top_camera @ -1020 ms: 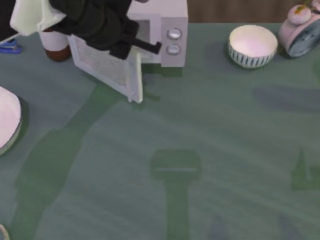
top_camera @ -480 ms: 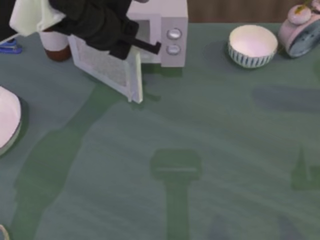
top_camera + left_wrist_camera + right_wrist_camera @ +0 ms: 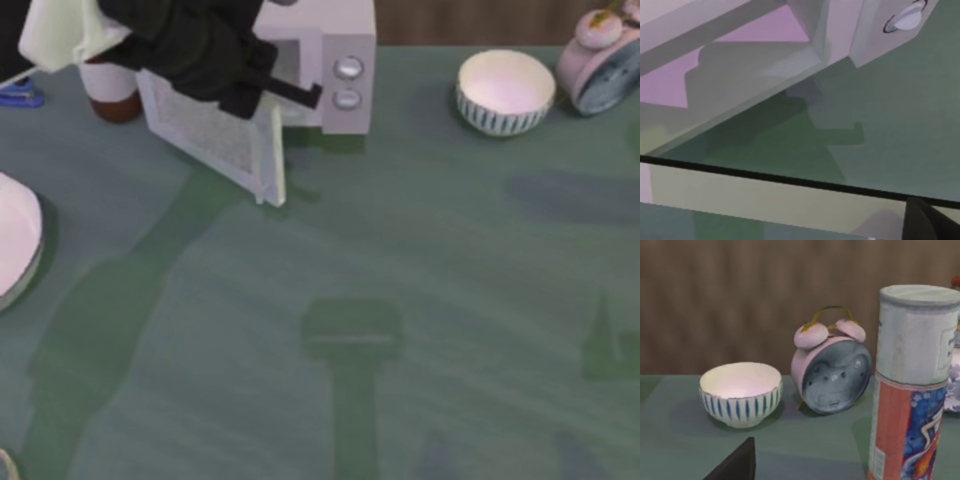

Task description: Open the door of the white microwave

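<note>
The white microwave point(image 3: 340, 40) stands at the table's far edge, left of centre, its two silver knobs facing the front. Its door point(image 3: 215, 130), with the grey mesh window, is swung well out to the left and stands away from the cavity. My left gripper point(image 3: 285, 95) reaches over the door's top edge near its free end and is shut on it, one black finger poking toward the cavity. The left wrist view shows the door's pale edge point(image 3: 765, 197), the open cavity point(image 3: 740, 55) and one knob point(image 3: 905, 17). My right gripper point(image 3: 735, 465) is parked out of the top view.
A white striped bowl point(image 3: 505, 90) and a pink alarm clock point(image 3: 600, 60) sit at the far right. A tall can point(image 3: 910, 385) stands close to the right gripper. A brown-based cup point(image 3: 110, 85) is left of the microwave, and a white plate point(image 3: 15, 240) lies at the left edge.
</note>
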